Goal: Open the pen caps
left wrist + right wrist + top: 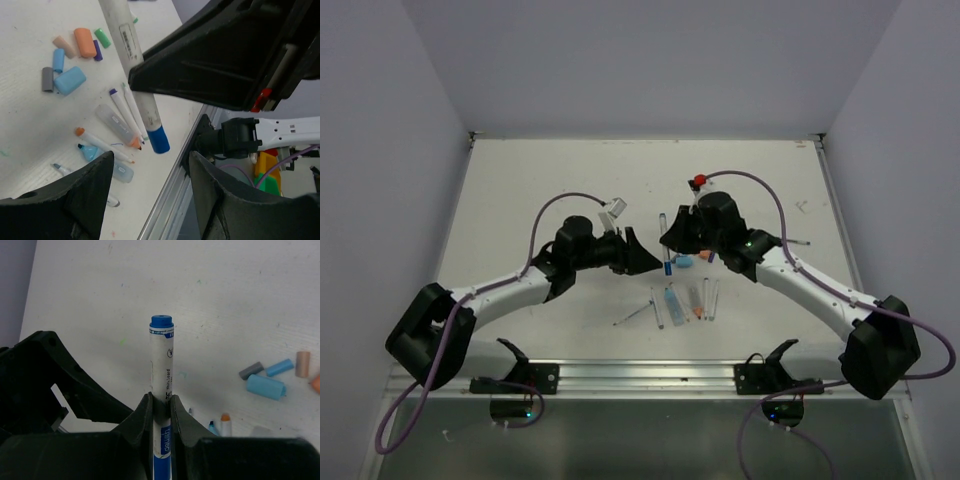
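Top: right pincer [670, 238] pinches a white pen [661, 218] over the tabletop [540, 190]. Left pincer [642, 258] is just beside it, spread. Loose pens [672, 303] lie nearer the bases. Left wrist: left pincer jaws are wide apart with nothing between them. The dark blue cap [159, 140] sits on the held pen's end, just above them. Orange cap [85, 42], green cap [102, 38] and light blue cap [70, 80] lie loose on the tabletop. Right wrist: fingers [144, 412] are clamped on the pen barrel.

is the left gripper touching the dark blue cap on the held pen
Apart. Left wrist view: a clear gap shows between the dark blue cap and each finger of the open left gripper.
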You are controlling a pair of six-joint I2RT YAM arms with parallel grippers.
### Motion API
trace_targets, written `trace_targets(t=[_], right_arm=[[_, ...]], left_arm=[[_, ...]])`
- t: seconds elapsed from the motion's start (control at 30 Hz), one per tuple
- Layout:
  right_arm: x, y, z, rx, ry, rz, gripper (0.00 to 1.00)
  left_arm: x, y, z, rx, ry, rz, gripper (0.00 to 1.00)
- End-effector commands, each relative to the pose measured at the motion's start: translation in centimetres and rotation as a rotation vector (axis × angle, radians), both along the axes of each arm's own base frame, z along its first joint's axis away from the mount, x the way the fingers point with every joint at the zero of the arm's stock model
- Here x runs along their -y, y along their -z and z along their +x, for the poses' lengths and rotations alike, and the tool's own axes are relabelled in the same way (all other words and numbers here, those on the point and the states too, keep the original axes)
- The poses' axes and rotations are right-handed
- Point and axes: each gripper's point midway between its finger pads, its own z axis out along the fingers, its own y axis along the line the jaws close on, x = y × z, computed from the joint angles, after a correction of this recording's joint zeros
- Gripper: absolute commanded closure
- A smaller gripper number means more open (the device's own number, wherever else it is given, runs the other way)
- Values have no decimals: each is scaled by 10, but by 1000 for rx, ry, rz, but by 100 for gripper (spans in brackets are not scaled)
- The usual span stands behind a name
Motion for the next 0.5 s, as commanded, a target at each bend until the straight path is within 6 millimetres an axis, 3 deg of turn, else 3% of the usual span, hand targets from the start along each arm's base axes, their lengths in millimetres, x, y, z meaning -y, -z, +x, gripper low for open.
trace_targets(t=[0.0,0.27,0.47], right_arm=[[-15,-39,-1,63,36,153,100],[-21,-39,-11,45,46,237,100],[-24,-41,-13,45,50,257,100]], left_arm=[[1,-30,10,76,-75,-77,35],[8,-21,5,51,-85,-67,36],[14,-23,1,50,-71,-74,46]])
